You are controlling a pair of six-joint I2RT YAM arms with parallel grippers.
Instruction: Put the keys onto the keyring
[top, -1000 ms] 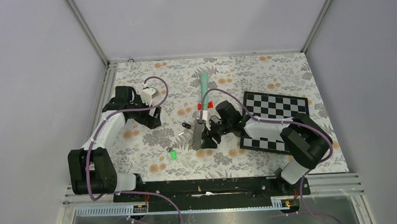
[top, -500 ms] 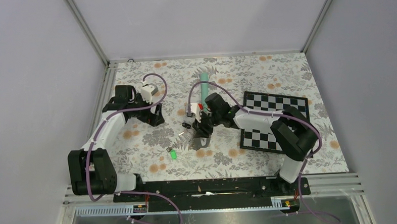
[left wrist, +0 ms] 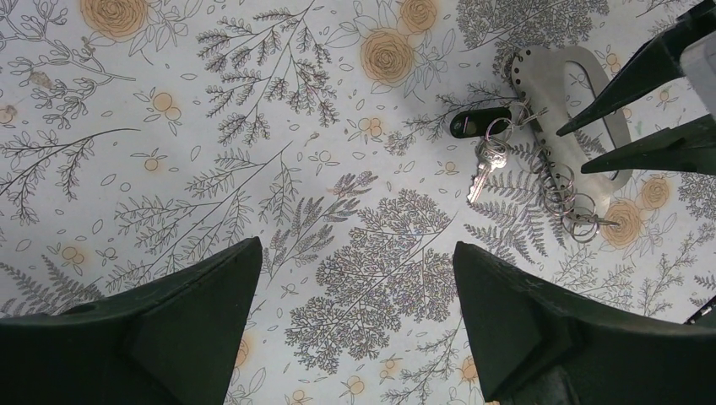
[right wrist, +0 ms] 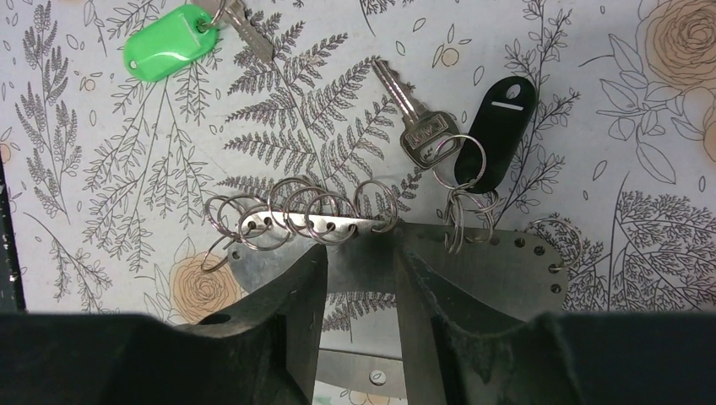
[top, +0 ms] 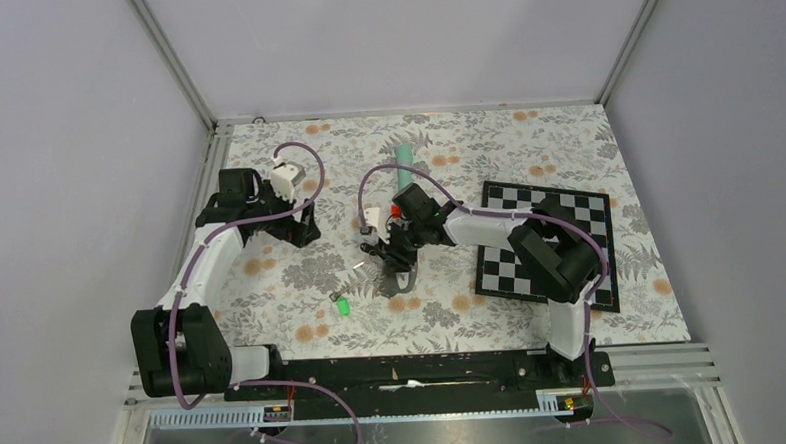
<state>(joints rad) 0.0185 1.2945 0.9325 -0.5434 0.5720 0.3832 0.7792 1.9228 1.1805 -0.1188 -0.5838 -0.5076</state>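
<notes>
Right wrist view: the keyring (right wrist: 507, 261), a flat grey oval strap with a row of split rings (right wrist: 295, 215) along its edge, is laid on the floral tablecloth (right wrist: 101, 169). The right gripper (right wrist: 361, 253) is set over the strap's ringed edge. Its fingers (right wrist: 287, 321) are held partly apart, with strap and cloth seen in the gap between them. The strap is not yet clamped. The plain key (right wrist: 405, 114) and a black tag (right wrist: 498, 122) are seen linked by small rings to the strap's edge. The green-headed key (right wrist: 169, 46) is placed apart from the strap, on the cloth, carrying only its own ring.

Left wrist view: the left gripper (left wrist: 355, 253) is held spread wide above bare cloth, with nothing between its fingers. It is kept well apart from the keyring.

Top view: keyring, keys and right gripper are grouped near the table's middle. A teal stick (top: 404, 166) is shown beyond them and a checkerboard (top: 544, 215) to their right.
</notes>
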